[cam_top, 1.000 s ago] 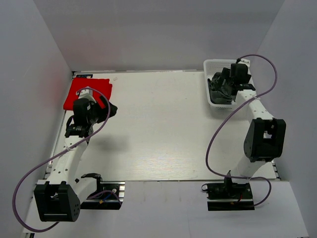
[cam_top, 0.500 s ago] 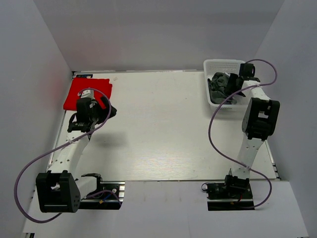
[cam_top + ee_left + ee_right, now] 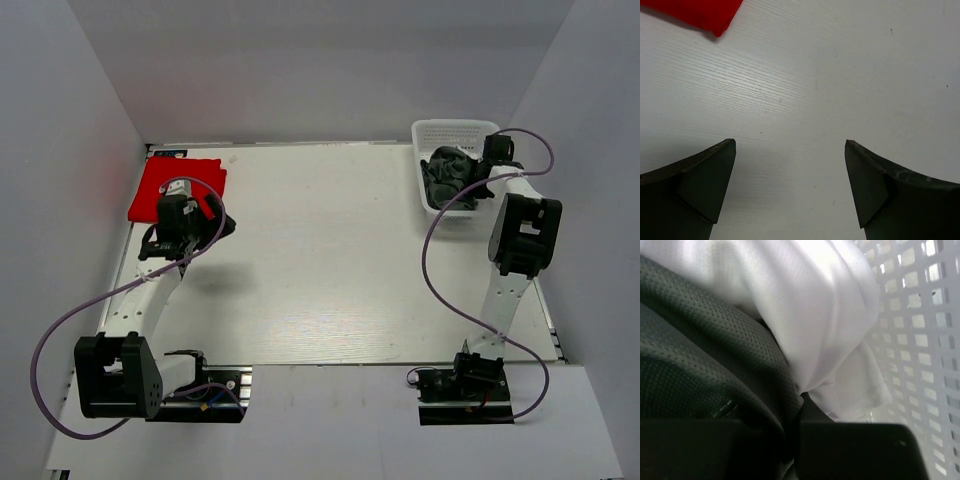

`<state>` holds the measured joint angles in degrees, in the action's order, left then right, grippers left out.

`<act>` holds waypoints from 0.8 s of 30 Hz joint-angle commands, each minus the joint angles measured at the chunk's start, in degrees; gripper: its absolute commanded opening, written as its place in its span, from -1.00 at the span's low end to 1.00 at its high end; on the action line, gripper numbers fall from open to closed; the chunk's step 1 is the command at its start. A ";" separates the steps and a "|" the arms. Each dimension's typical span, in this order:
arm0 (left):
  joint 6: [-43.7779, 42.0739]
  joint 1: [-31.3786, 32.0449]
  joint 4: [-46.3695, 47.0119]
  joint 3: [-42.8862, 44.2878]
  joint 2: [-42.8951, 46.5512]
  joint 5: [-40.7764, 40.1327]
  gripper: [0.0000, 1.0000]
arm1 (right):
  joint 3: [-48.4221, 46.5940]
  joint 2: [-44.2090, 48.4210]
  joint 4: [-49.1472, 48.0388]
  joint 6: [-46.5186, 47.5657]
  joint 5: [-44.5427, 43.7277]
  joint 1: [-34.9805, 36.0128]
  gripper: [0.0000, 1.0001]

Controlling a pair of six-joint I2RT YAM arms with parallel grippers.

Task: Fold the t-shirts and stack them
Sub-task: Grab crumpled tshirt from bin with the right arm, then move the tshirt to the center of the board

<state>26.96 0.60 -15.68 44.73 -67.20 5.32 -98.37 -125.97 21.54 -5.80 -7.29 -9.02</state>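
A: What changed?
B: Right gripper has pinched shut on dark grey t-shirt in basket, against white t-shirt.
A: Left?
B: Left gripper spread wide, just off red t-shirt at table far-left edge.

I see a bright red t-shirt, a dark grey t-shirt with fine pinhole mesh, a plain white t-shirt, a white square-lattice basket, and a white, faintly grained table.

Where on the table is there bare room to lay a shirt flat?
The wide middle of the table, between the red t-shirt at far left and the basket at far right, is bare. The basket is crowded: dark grey t-shirt, white t-shirt and the right gripper inside.
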 commanded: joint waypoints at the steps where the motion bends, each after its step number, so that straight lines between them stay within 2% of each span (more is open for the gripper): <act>1: -0.59 0.19 -0.40 2.12 1.02 -0.31 1.00 | 2.65 6.51 -3.87 0.35 6.76 -0.39 -1.00; 6: -0.59 0.19 -0.40 1.59 3.74 -0.31 1.00 | 9.49 21.62 -10.80 1.84 8.78 -0.13 -1.00; 7: -0.59 0.19 -0.40 1.59 4.61 -0.31 1.00 | 10.81 27.56 -12.64 2.54 8.70 0.05 -1.00; 15: -0.59 0.19 0.13 0.53 7.52 0.74 1.00 | 10.84 45.18 -15.48 5.27 12.73 0.05 -1.00; 22: -0.59 0.19 0.13 0.53 8.05 1.97 1.00 | -0.14 48.01 -13.19 2.65 21.52 0.23 -1.00; 24: -0.59 0.19 0.13 0.53 8.66 1.97 1.00 | -5.33 46.79 -12.66 0.72 28.18 0.31 -1.00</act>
<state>26.96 0.60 -16.23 44.73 -60.42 6.35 -97.14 -78.81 11.55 -2.61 11.86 -8.93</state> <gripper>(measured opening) 0.994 0.128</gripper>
